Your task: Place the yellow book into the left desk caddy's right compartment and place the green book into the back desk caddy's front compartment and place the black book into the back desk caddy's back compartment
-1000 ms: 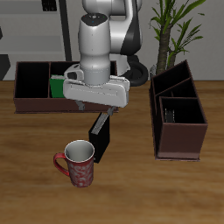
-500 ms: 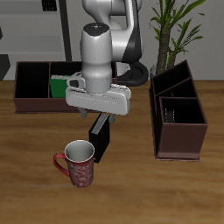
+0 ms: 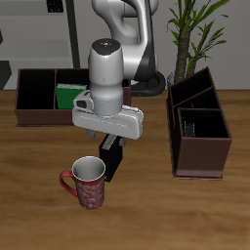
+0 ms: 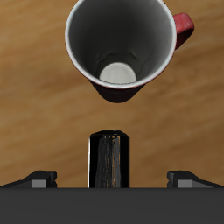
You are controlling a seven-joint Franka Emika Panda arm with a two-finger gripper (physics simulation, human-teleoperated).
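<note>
The black book (image 3: 113, 159) stands upright on the table beside a red mug. My gripper (image 3: 109, 141) hangs directly over it, open, with its fingers (image 4: 39, 179) spread wide on either side of the book's top edge (image 4: 109, 159) and not touching it. The green book (image 3: 64, 96) stands inside the back desk caddy (image 3: 34, 115), partly hidden by my arm. The left desk caddy (image 3: 200, 156) sits at the other side of the table. The yellow book is out of view.
The red mug (image 3: 86, 182) with a white inside (image 4: 120, 44) stands right beside the black book, nearer the table's front edge. A potted plant (image 3: 195, 29) rises behind the left desk caddy.
My gripper has come down toward the black book and shifted slightly toward the table's front edge. The book, the mug and both caddies have not moved.
</note>
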